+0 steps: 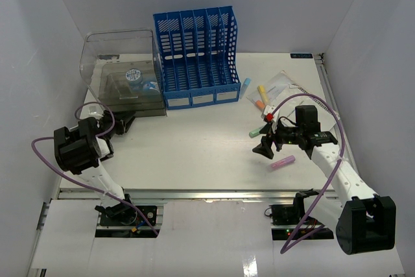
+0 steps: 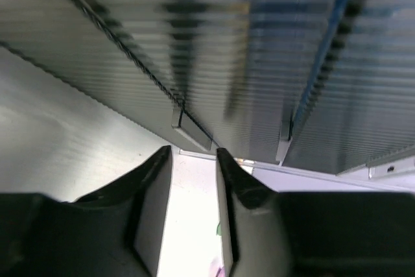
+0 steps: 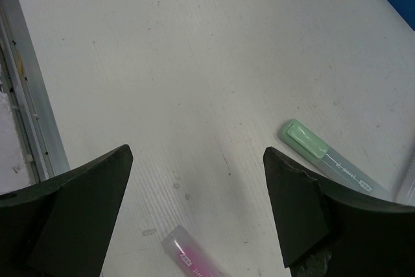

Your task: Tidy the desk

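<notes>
Table: the white table [image 1: 194,160] fills the middle of the top view, under both arms.
Pink marker: the pink marker [image 1: 283,163] lies lower right of centre, its long axis rising rightward.
Right tool: the right tool [image 1: 262,148] is just upper left of that marker, fingers wide apart and empty. This arm is far nearer.
Left tool: the left tool [image 1: 123,124], centre left, is narrowly apart and empty, facing the clear box [image 1: 120,69].
Hidden: the right wrist view's bottom edge cuts off the marker. The left wrist view is blurred.
</notes>
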{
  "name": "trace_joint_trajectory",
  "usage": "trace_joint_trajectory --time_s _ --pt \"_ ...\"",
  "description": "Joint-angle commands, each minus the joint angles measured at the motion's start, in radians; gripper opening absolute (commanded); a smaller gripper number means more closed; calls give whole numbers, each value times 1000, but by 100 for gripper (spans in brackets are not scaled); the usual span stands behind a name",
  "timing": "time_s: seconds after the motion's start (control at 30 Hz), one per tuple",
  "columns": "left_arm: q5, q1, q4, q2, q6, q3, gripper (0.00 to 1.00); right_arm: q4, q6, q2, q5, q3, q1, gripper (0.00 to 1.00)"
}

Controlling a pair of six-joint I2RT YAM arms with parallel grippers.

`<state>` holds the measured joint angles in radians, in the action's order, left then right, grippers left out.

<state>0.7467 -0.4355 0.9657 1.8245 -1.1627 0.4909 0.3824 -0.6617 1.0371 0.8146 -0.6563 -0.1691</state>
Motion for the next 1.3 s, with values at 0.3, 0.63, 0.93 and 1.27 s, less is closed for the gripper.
trace_joint_trajectory --time_s 0.3,0.63,0.93,1.27 --pt "11 -6 29 85 -22 86 18 -15 -11 24 14 1 12 88" --pt "33 -19 101 36 -55 -35 5 -11 -15 6 14 7 25 88" --pt "83 -111 28 -191 -13 -281 4 -9 -16 -18 14 9 33 88" --pt "80 -120 -347 -440 166 -262 63 18 -68 1 27 11 33 94"
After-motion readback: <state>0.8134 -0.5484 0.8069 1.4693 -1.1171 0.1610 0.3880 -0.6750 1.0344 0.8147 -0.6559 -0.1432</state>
